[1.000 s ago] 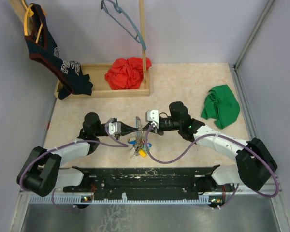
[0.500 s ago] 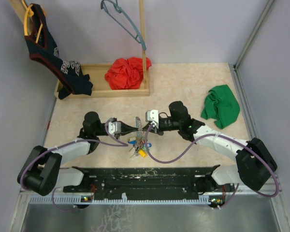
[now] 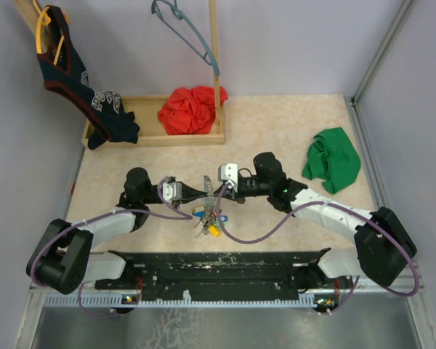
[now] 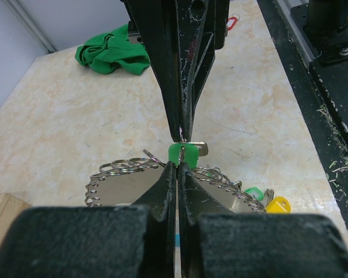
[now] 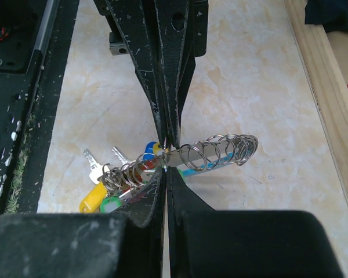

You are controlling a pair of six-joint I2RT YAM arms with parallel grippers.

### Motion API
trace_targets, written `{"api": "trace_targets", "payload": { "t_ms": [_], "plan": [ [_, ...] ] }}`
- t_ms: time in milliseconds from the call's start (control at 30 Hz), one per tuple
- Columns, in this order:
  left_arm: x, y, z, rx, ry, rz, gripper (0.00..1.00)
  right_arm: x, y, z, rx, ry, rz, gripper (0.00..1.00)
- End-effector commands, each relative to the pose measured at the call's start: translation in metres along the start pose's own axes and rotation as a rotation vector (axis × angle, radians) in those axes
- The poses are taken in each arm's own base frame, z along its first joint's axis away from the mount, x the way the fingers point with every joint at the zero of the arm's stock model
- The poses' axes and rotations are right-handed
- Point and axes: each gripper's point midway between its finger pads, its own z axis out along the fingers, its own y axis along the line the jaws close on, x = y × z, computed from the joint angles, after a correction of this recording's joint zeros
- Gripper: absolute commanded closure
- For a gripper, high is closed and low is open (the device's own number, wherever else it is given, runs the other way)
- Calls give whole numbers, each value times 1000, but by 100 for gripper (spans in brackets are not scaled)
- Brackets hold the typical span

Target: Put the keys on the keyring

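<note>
The keyring is a grey hoop with a light-blue section, and many small split rings are threaded on it. It hangs just above the table centre between both grippers. My left gripper is shut on the hoop, which shows on either side of its fingers. My right gripper meets it tip to tip, shut on the hoop right by a green-headed key. Several more keys hang or lie beneath, among them a yellow one, a blue one and bare silver ones. Both grippers touch mid-table in the top view.
A wooden tray with a red cloth stands at the back. A green cloth lies to the right. A dark shirt and a grey-blue hanger hang behind. The black base rail runs along the near edge.
</note>
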Motion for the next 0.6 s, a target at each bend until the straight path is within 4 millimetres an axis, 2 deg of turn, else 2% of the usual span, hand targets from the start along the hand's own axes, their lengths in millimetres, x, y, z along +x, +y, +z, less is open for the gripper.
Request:
{"api": "trace_targets", "payload": {
  "t_ms": [0,567],
  "plan": [
    [-16,5,3,22,-43,55,100,-33,-12,6,23,-76,-52,100],
    [-17,6,2,8,-46,55,100,-36,-12,12,28,-79,-42,100]
  ]
}}
